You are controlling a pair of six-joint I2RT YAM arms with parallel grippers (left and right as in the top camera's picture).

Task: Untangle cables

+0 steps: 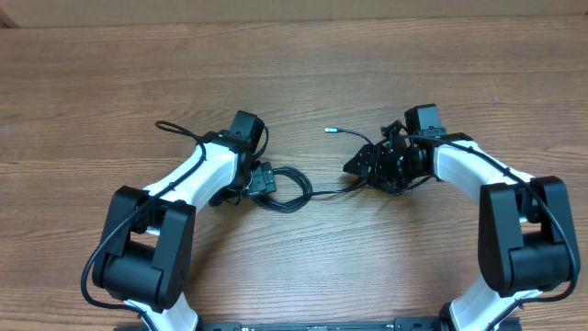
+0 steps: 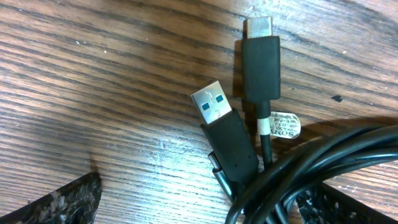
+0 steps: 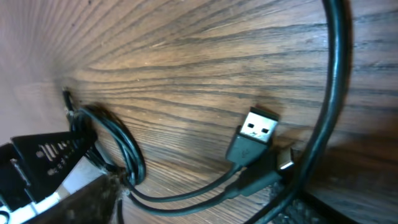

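Black cables (image 2: 323,152) cross the wide-spread left end effector (image 2: 199,210); the right end effector (image 3: 208,208), also wide, straddles the cables' plug ends, gripping nothing.

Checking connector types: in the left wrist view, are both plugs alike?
No; the USB-A plug is wide, the USB-C plug narrower.

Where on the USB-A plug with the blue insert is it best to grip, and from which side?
Probably the black housing of the USB-A plug, from above, clamping across its long sides: it lies flat on the table, and its cord end runs into the cables.
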